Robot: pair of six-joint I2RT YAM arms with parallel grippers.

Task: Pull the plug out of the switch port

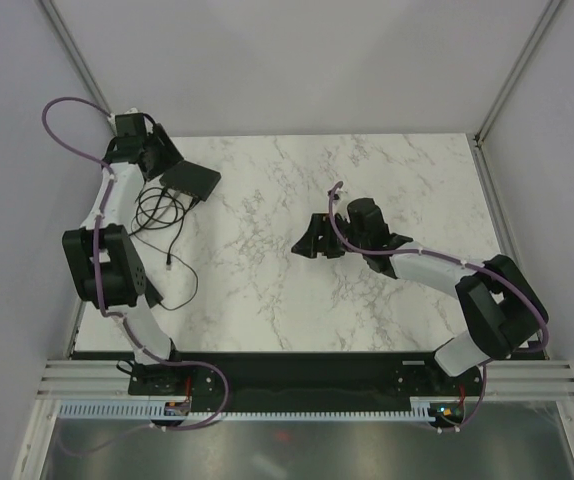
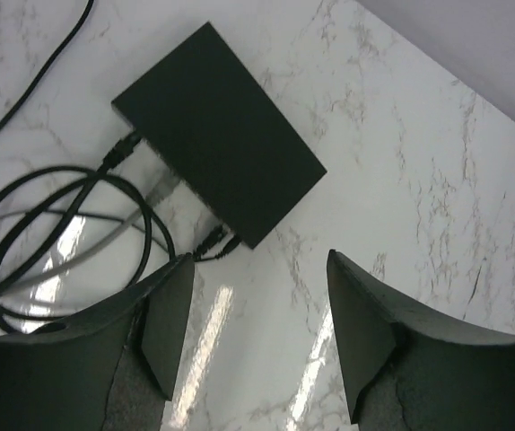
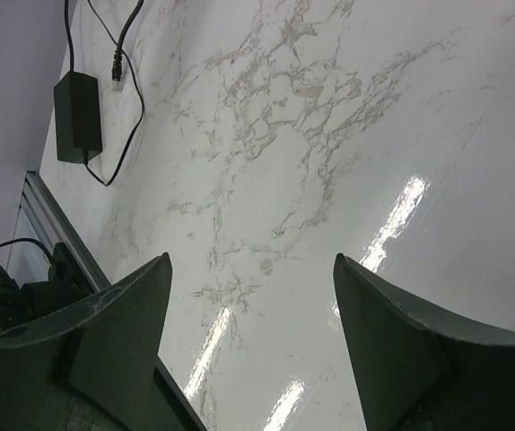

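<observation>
1. Hovering well up with the left fingers [image 2: 163, 341] spread open, empty, just short of the switch [image 2: 217, 135] at the desk's [image 1: 367, 300] far-left corner.
2. Seated in the switch's edge: a black plug [image 2: 217, 242], cable [image 2: 78, 169] looped alongside.
3. Parted and empty too, the right fingers [image 3: 123, 332], mid-desk.

Soft, even light fills the overhead view; the pale bench [image 1: 367, 190] is bright, with only faint shadows on it. In both wrist views long white glare streaks lie on the glossy bench. The fingers of the left hand [image 2: 259, 260] and right hand [image 3: 250, 259] are dark and slightly blurred. The black switch [image 2: 217, 130] shows little surface detail; the cable [image 2: 103, 168] mirrors faintly in the bench
</observation>
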